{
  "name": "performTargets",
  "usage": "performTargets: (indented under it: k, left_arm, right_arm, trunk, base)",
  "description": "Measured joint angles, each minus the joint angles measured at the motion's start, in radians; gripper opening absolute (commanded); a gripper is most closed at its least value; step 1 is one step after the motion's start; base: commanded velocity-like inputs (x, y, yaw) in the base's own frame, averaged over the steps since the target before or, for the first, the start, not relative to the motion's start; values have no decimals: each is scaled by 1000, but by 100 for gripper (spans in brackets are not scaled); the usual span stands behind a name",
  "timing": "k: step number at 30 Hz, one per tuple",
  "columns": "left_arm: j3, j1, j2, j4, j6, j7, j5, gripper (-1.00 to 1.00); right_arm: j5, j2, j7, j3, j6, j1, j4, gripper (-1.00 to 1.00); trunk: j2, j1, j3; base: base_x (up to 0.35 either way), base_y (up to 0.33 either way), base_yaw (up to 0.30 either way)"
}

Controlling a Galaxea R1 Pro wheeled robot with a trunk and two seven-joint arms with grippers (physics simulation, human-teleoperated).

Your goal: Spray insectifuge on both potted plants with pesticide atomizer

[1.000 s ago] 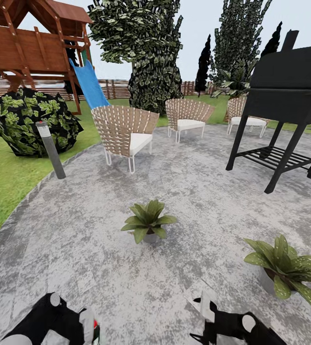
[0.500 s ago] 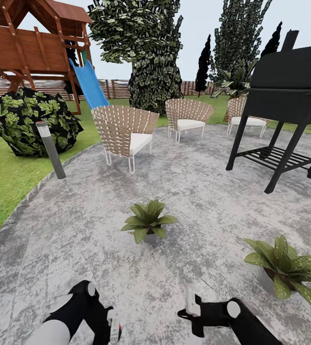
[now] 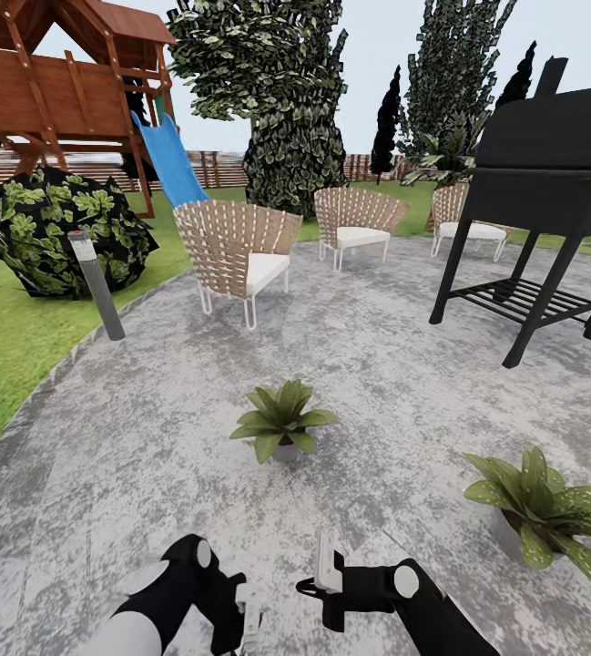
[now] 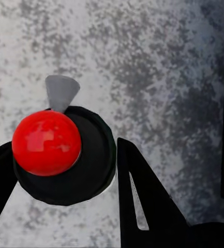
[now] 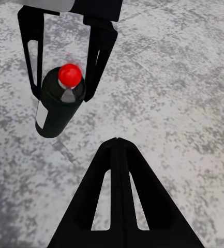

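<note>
Clearly left gripper (image 5: 65,57) pinches the pesticide atomizer (image 5: 60,103) (red cap); right gripper (image 5: 117,142) pressed together

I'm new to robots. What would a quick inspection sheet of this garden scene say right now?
Surface: mottled grey patio, edged by lawn.
Job's things: pesticide atomizer, dark with a red top, off the ground in the left gripper; two potted plants stand on the patio, apart.
Clutter: woven chairs, black grill, grey bollard lamp.
Grippers: left gripper shut on the atomizer; right gripper shut, holding nothing.
Cables: nothing seen.
Surroundings: wooden play frame with blue slide, trees, fence.
</note>
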Motion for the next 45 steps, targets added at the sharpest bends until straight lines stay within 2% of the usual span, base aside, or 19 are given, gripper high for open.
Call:
performTargets:
  k: [9, 12, 16, 21, 22, 23, 32, 37, 45]
  left_arm:
    - [0, -1, -34, 0, -7, 0, 8, -100]
    - [0, -2, -39, 0, -8, 23, 11, -100]
    - [0, -2, -39, 0, -9, 43, 75, -100]
    - [0, 1, -39, 1, -10, 45, 96, -100]
    - [0, 2, -39, 3, -11, 45, 127, -100]
    - [0, 2, -39, 9, -15, 44, 178, -100]
    - [0, 2, -39, 20, -16, 45, 194, -100]
    - [0, 2, -39, 19, -17, 46, 239, -100]
    - [0, 1, -39, 18, -18, 46, 247, -100]
  right_arm:
    - [0, 0, -1, 0, 0, 0, 1, -100]
    - [0, 0, -1, 0, 0, 0, 2, -100]
    - [0, 0, -1, 0, 0, 0, 1, -100]
    - [0, 0, -1, 0, 0, 0, 0, -100]
    - [0, 0, -1, 0, 0, 0, 0, -100]
    - [0, 1, -1, 1, 0, 0, 0, -100]
    - [0, 2, -1, 1, 0, 0, -5, -100]
    - [0, 2, -1, 1, 0, 0, -12, -100]
    - [0, 1, -1, 1, 0, 0, -13, -100]
  trunk:
    - [0, 0, 0]
    - [0, 0, 0]
    - [0, 0, 0]
    - [0, 0, 0]
    - [0, 0, 0]
    - [0, 0, 0]
    - [0, 0, 0]
    - [0, 0, 0]
    - [0, 0, 0]
  base:
    - [0, 0, 0]
    - [0, 0, 0]
    - [0, 0, 0]
    - [0, 0, 0]
    - [0, 0, 0]
    - [0, 0, 0]
    - [0, 0, 0]
    - [0, 0, 0]
    - [0, 0, 0]
